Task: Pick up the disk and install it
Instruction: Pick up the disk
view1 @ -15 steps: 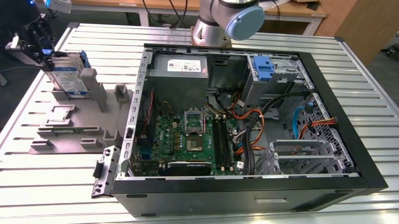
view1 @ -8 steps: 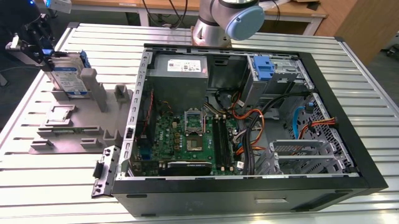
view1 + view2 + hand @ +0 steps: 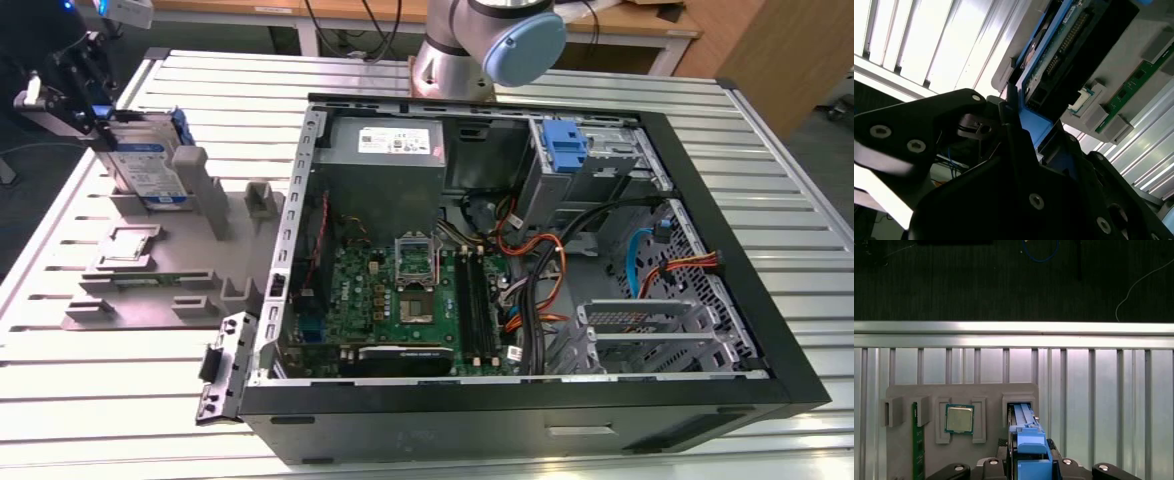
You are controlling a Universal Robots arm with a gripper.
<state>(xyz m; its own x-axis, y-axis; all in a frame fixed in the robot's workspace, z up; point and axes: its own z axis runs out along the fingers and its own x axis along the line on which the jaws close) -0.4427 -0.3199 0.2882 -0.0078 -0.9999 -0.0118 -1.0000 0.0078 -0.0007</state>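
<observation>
The disk [image 3: 142,163], grey with a white-and-blue label and blue rails, stands on edge at the slot of the grey fixture [image 3: 147,265] on the exterior view's left. My gripper [image 3: 96,125] is at its upper end, shut on the blue rail. In the first wrist view the blue rail [image 3: 1029,442] sits between my fingers, above the fixture's slot [image 3: 1021,407]. The second wrist view looks along the disk's circuit-board side [image 3: 1064,40], with the gripper [image 3: 1021,117] clamped on its blue edge.
An open computer case [image 3: 534,400] lies on the slatted metal table [image 3: 120,400], showing the motherboard [image 3: 400,290], cables and a drive bay with a blue bracket [image 3: 567,150]. The fixture also holds a processor chip [image 3: 959,418] and a green circuit strip [image 3: 917,445]. The arm's base [image 3: 481,40] is behind the case.
</observation>
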